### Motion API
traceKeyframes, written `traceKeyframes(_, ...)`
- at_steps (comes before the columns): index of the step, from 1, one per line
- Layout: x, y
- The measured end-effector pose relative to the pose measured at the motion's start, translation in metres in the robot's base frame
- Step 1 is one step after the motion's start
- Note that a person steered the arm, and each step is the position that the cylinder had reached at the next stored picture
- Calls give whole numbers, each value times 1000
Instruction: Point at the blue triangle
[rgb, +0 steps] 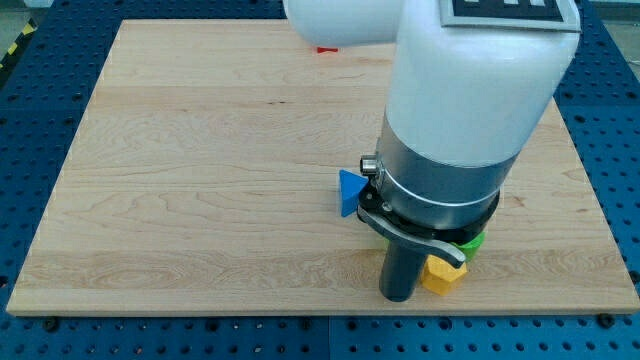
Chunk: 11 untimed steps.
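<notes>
The blue triangle (350, 191) lies on the wooden board (200, 170), right of centre, partly hidden behind the arm's grey body. My tip (399, 297) touches the board near its bottom edge, below and to the right of the blue triangle and apart from it. A yellow block (441, 274) sits right beside the tip on its right side. A green block (469, 242) shows just above the yellow one, mostly hidden by the arm.
A red block (326, 49) peeks out at the board's top edge under the white arm. The large white and grey arm (470, 110) hides much of the board's right half. Blue perforated table surrounds the board.
</notes>
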<state>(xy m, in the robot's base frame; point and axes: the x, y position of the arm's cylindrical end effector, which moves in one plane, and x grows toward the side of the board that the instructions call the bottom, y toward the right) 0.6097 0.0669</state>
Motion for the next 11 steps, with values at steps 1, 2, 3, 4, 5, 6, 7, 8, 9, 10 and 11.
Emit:
traceKeyframes(1,0,5)
traceKeyframes(2,0,31)
traceKeyframes(3,0,69)
traceKeyframes(4,0,84)
traceKeyframes(5,0,39)
traceKeyframes(6,0,-52)
traceKeyframes(7,-31,-96)
traceKeyframes(8,-53,-89)
traceKeyframes(9,-62,-61)
traceKeyframes(10,-66,-18)
traceKeyframes(11,-56,3)
